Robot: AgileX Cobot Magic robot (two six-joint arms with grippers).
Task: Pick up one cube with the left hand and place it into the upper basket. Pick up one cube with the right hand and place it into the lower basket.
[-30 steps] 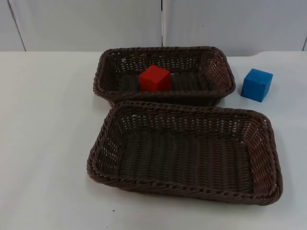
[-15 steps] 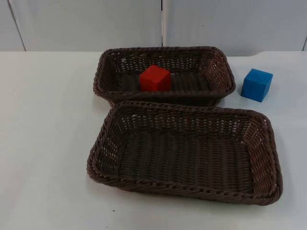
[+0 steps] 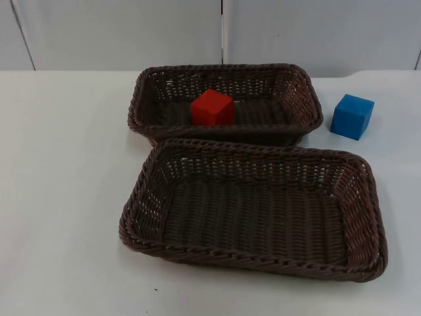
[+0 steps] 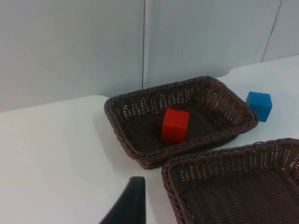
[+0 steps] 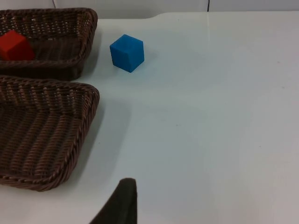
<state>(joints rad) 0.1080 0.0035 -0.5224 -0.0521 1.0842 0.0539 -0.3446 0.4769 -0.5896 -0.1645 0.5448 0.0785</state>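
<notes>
White and smooth, the counter (image 3: pixel 66 197) runs from the near edge back to a grey partition wall (image 3: pixel 118 33); a few tiny dark specks mark it close to the front. Nearest sits the lower basket (image 3: pixel 253 263), a brown woven rectangle with nothing inside it, its far rim close against the upper basket (image 3: pixel 141 99), which stands just behind it and nearer the wall. Inside the upper basket a red cube (image 3: pixel 212 108) rests on the woven floor, about midway along and toward the near wall. To the right of that basket, apart from its rim, a blue cube (image 3: pixel 352 116) stands on the bare counter. Behind everything the wall rises in flat grey panels, split by a thin vertical seam above the upper basket, with slanted seams at the far left and far right.

From the left wrist, one black fingertip of the left gripper (image 4: pixel 128 205) stands over bare counter beside the lower basket's corner, with the red cube and blue cube beyond. From the right wrist, one fingertip of the right gripper (image 5: pixel 120 203) hangs over open counter to the right of the lower basket. Whether either gripper is spread or closed I cannot tell. Both arms wait, back from the baskets.
</notes>
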